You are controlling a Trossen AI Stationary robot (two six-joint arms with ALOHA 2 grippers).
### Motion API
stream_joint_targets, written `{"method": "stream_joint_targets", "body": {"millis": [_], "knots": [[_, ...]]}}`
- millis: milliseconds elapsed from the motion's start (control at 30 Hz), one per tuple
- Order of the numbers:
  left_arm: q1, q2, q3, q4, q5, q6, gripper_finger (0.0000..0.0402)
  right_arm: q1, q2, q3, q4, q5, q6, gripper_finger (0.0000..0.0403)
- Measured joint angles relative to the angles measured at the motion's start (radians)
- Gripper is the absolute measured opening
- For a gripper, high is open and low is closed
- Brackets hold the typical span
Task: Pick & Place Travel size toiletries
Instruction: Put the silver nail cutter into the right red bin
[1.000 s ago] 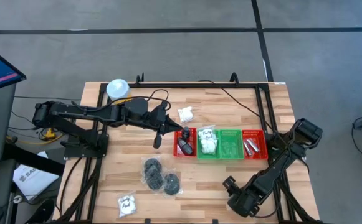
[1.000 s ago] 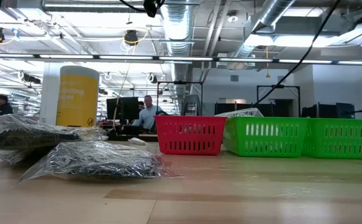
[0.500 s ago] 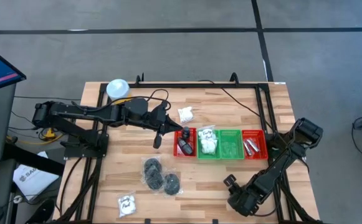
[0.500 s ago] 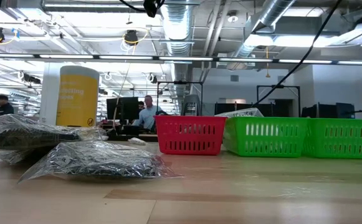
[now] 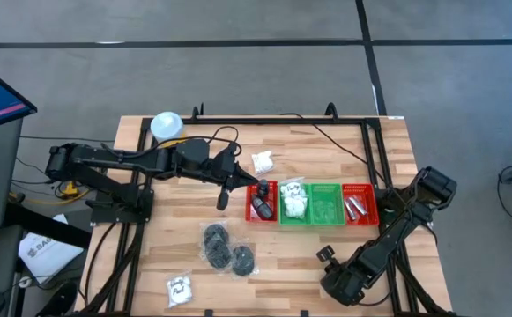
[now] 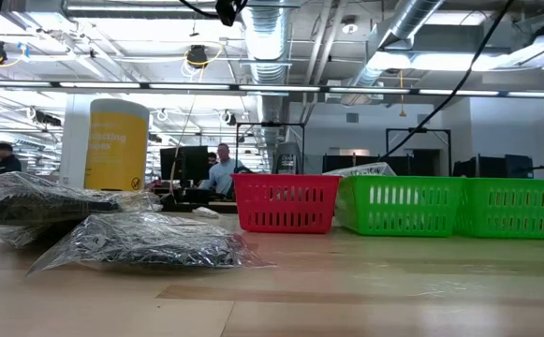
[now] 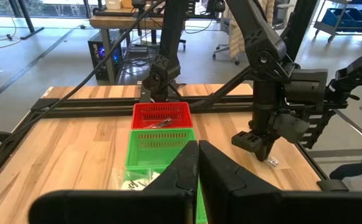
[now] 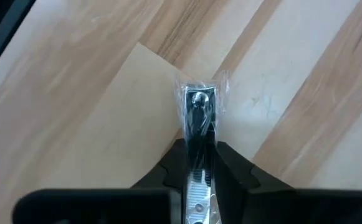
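Right gripper pinches a clear-wrapped metal clipper above the table.

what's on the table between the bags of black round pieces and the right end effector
Only bare wood. In the high view, nothing lies between the bags and the right end effector, which is closed on a small wrapped metal item.

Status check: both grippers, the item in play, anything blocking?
Right gripper shut on wrapped silver item, low over the table's front right. Left gripper shut, empty, by the red tray. Nothing in the way.
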Motion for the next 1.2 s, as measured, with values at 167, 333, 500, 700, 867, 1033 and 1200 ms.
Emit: {"method": "stream_joint_targets", "body": {"millis": [167,333,500,700,867,1033,1200], "knots": [[0.000,0.000,0.000,0.000,0.000,0.000,0.0004,0.000,0.002,0.016,-0.024,-0.005,0.003,0.0041],[0.000,0.000,0.000,0.000,0.000,0.000,0.0004,0.002,0.003,0.035,-0.097,-0.006,0.005,0.0040],[0.000,0.000,0.000,0.000,0.000,0.000,0.0004,0.002,0.003,0.037,-0.114,-0.011,0.029,0.0040],[0.000,0.000,0.000,0.000,0.000,0.000,0.0004,0.002,-0.050,0.036,-0.212,-0.015,0.082,0.0040],[0.000,0.000,0.000,0.000,0.000,0.000,0.0004,0.004,-0.166,0.037,-0.306,-0.003,0.129,0.0040],[0.000,0.000,0.000,0.000,0.000,0.000,0.0004,0.003,-0.270,0.038,-0.384,0.025,0.172,0.0040],[0.000,0.000,0.000,0.000,0.000,0.000,0.0004,0.003,-0.353,0.038,-0.527,0.072,0.247,0.0040]]}}
